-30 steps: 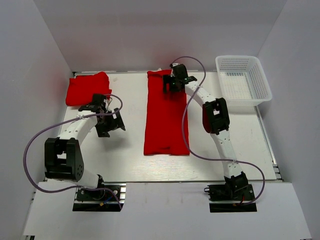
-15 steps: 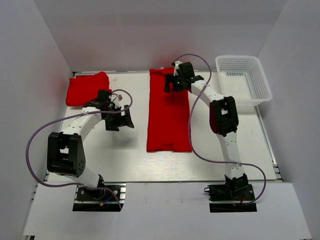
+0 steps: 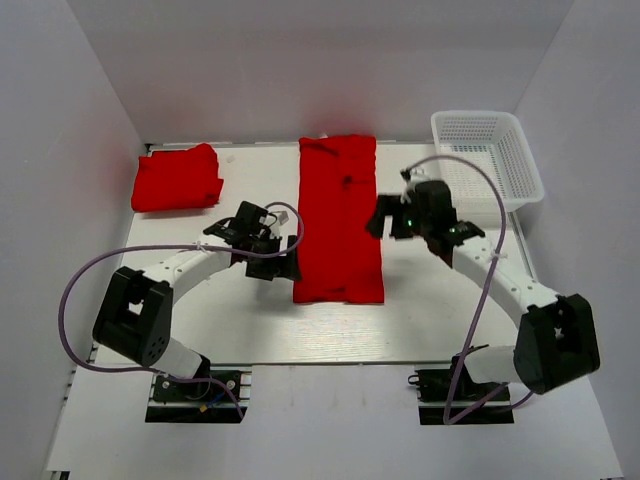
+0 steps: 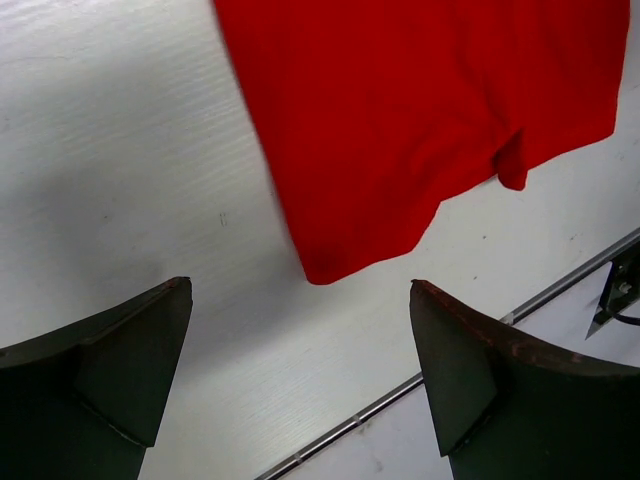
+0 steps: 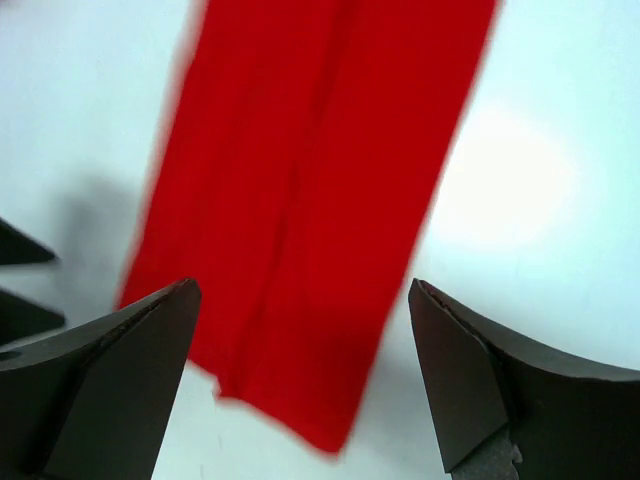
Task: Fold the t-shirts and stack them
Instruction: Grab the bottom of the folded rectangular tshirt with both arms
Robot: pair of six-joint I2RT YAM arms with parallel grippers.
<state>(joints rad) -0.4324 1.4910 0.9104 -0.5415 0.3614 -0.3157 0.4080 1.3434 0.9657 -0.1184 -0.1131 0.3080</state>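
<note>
A red t-shirt (image 3: 338, 218) lies folded into a long narrow strip down the middle of the table; it also shows in the left wrist view (image 4: 420, 110) and in the right wrist view (image 5: 310, 210). A second red t-shirt (image 3: 177, 178) lies folded at the far left. My left gripper (image 3: 285, 258) is open and empty, just left of the strip's near left corner. My right gripper (image 3: 385, 217) is open and empty, just right of the strip's middle, above the table.
A white mesh basket (image 3: 487, 160) stands at the far right corner. The table's near edge rail (image 4: 560, 290) runs close in front of the strip's near end. Grey walls enclose the table on three sides.
My right gripper rose from the strip's far end and swung back to its right side. My left gripper moved right, up to the strip's near left corner.
</note>
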